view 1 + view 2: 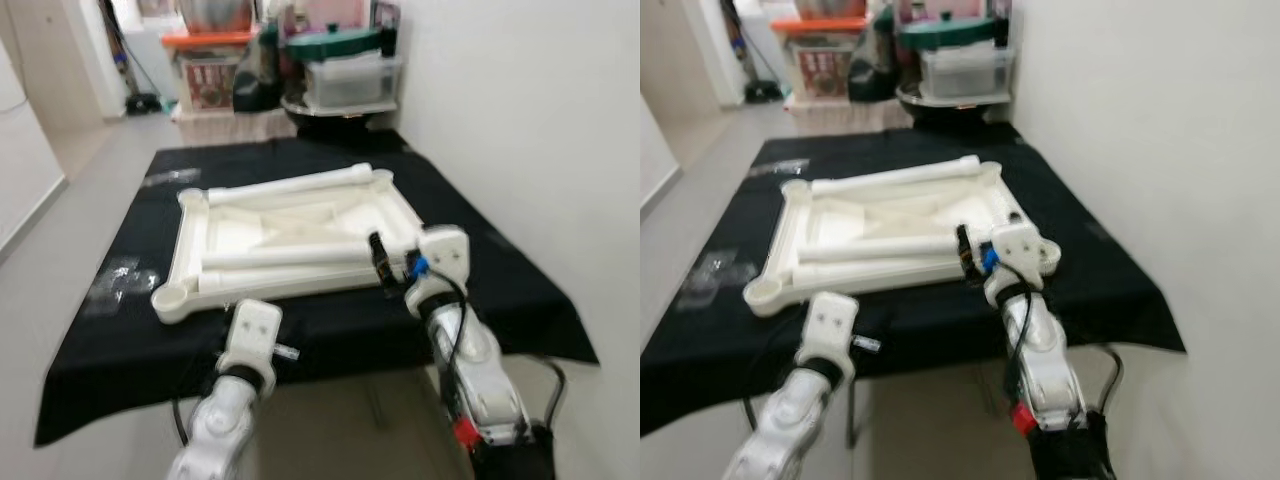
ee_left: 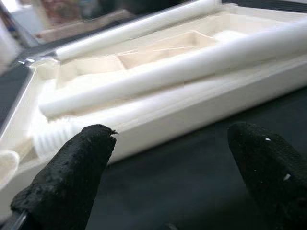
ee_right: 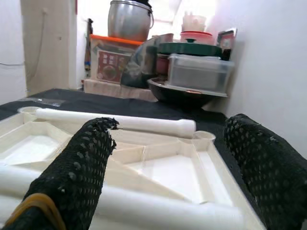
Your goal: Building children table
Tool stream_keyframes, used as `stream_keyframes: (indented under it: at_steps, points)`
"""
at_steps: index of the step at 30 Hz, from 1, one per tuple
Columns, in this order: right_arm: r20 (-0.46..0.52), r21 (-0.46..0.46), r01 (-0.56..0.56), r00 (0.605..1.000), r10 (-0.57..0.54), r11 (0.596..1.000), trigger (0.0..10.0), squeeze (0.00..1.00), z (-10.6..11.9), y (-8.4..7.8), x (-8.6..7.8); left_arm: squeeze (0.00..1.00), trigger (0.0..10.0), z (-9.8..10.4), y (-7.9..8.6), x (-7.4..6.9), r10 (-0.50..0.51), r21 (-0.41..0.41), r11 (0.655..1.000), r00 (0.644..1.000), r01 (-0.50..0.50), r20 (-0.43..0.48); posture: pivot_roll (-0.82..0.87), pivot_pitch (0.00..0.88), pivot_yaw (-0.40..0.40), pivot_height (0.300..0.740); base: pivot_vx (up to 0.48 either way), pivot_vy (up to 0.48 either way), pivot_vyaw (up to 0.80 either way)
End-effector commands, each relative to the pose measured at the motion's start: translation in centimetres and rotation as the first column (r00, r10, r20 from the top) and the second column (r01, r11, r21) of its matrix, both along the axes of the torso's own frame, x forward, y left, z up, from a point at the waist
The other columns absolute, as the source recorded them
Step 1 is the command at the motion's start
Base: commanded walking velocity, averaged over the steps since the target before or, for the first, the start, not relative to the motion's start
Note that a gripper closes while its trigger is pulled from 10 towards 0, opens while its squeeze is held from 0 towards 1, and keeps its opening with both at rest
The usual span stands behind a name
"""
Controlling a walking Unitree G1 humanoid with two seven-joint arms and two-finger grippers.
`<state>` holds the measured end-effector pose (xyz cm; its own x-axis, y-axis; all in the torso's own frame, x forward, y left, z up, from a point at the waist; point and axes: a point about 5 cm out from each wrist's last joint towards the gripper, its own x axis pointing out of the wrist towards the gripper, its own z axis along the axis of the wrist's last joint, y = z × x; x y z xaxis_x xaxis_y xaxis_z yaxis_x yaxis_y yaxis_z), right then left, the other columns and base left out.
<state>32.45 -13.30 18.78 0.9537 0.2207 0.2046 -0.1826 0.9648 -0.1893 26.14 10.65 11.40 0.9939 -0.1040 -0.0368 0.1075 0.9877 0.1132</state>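
Two open tools, left tool [image 2: 168, 163] and right tool [image 3: 187, 158], flank the tabletop's [image 1: 290, 235] near edge.

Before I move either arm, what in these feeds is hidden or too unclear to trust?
- White plastic tabletop: threaded leg end blurred in left wrist view.
- Near white leg tube: its right end hidden behind the right gripper in the eye views.
- Black cloth-covered table: underside hidden by cloth.
- Back shelf clutter: blurred.

Both silver arms reach forward from below. The left gripper [image 2: 168, 163] is held low with its jaws spread wide. The right gripper [image 3: 182, 163] is raised further ahead, its jaws parted wide too.
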Motion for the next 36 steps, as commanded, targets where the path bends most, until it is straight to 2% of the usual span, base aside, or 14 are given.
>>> stream_keyframes:
  at_steps: [1, 5, 7, 11, 14, 16, 18, 21, 23, 24, 25, 27, 34, 36]
  points:
    - [-0.042, -0.048, -0.006, 0.999, 0.004, 0.999, 10.0, 0.00, 0.0, -0.7, 1.3, 0.00, 10.0, 0.2, -0.5, 0.0, -0.012, -0.002, 1.000, 1.000, 0.012, 0.008, 0.02, 0.000, -0.022, 0.740, 0.296, 0.000, 0.00]
    - [-0.068, -0.077, -0.053, 0.997, 0.048, 0.996, 10.0, 0.00, 0.9, -0.5, 2.7, 0.00, 10.0, 0.2, -0.5, 0.1, -0.006, -0.006, 1.000, 1.000, 0.006, 0.006, 0.02, 0.000, -0.026, 0.740, 0.261, 0.000, 0.00]
    - [-0.137, -0.128, -0.145, 0.982, 0.128, 0.981, 10.0, 0.00, 1.8, -0.1, 4.2, 0.00, 10.0, 0.2, -0.5, 0.0, -0.001, -0.013, 1.000, 1.000, 0.001, 0.000, 0.02, 0.000, -0.030, 0.740, 0.000, 0.000, 0.00]
    - [-0.185, -0.168, -0.203, 0.968, 0.172, 0.965, 10.0, 0.00, 2.3, 0.1, 5.0, 0.00, 10.0, 0.2, -0.6, 0.0, -0.006, -0.014, 1.000, 1.000, 0.006, -0.006, 0.02, 0.000, -0.035, 0.740, 0.000, 0.000, 0.00]
    - [-0.289, -0.259, -0.333, 0.922, 0.256, 0.907, 10.0, 0.00, 2.9, 0.7, 6.2, 0.00, 10.0, 0.2, -1.0, -0.2, -0.024, -0.027, 0.999, 1.000, 0.023, -0.010, 0.03, 0.000, -0.052, 0.740, 0.000, 0.000, 0.00]
    - [-0.371, -0.332, -0.423, 0.880, 0.295, 0.843, 10.0, 0.00, 3.7, 1.3, 7.0, 0.00, 10.0, 0.4, -1.5, -0.5, -0.066, -0.058, 0.996, 0.998, 0.065, -0.011, 0.03, 0.000, -0.059, 0.740, 0.000, 0.000, 0.00]
    - [-0.371, -0.332, -0.423, 0.880, 0.295, 0.843, 10.0, 0.00, 3.7, 1.3, 7.0, 0.00, 10.0, 0.4, -1.5, -0.5, -0.066, -0.058, 0.996, 0.998, 0.065, -0.011, 0.03, 0.000, -0.059, 0.740, 0.000, 0.000, 0.00]
    - [-0.501, -0.381, -0.559, 0.794, 0.343, 0.736, 10.0, 0.00, 4.6, 2.3, 7.7, 0.00, 10.0, 1.0, -2.6, -1.5, -0.141, -0.100, 0.985, 0.990, 0.141, 0.003, 0.03, 0.000, -0.076, 0.740, 0.000, 0.000, 0.00]
    - [-0.501, -0.381, -0.559, 0.794, 0.343, 0.736, 10.0, 0.00, 4.6, 2.3, 7.7, 0.00, 10.0, 1.0, -2.6, -1.5, -0.141, -0.100, 0.985, 0.990, 0.141, 0.003, 0.03, 0.000, -0.076, 0.740, 0.000, 0.000, 0.00]
    - [-0.567, -0.403, -0.629, 0.742, 0.358, 0.665, 10.0, 0.00, 5.5, 2.9, 8.0, 0.00, 10.0, 1.3, -3.2, -2.2, -0.183, -0.123, 0.976, 0.983, 0.182, 0.006, 0.03, 0.000, -0.096, 0.740, 0.000, 0.000, 0.00]
    - [-0.567, -0.403, -0.629, 0.742, 0.358, 0.665, 10.0, 0.00, 5.5, 2.9, 8.0, 0.00, 10.0, 1.3, -3.2, -2.2, -0.183, -0.123, 0.976, 0.983, 0.182, 0.006, 0.03, 0.000, -0.096, 0.740, 0.000, 0.000, 0.00]
    - [-0.610, -0.408, -0.673, 0.704, 0.365, 0.617, 10.0, 0.00, 6.1, 3.5, 8.0, 0.00, 10.0, 1.6, -3.5, -2.8, -0.214, -0.141, 0.967, 0.977, 0.213, 0.003, 0.02, 0.000, -0.104, 0.740, 0.000, 0.000, 0.00]
    - [-0.642, -0.423, -0.697, 0.681, 0.352, 0.579, 10.0, 0.00, 6.3, 4.1, 8.0, 0.00, 10.0, 1.8, -4.0, -3.7, -0.241, -0.142, 0.961, 0.970, 0.239, 0.000, 0.03, 0.004, -0.120, 0.740, 0.000, 0.000, 0.00]
    - [-0.692, -0.461, -0.730, 0.651, 0.311, 0.505, 10.0, 0.00, 5.7, 4.9, 7.9, 0.00, 10.0, 2.0, -4.3, -4.6, -0.253, -0.155, 0.956, 0.967, 0.248, -0.011, 0.01, 0.054, -0.141, 0.740, 0.000, 0.000, 0.00]
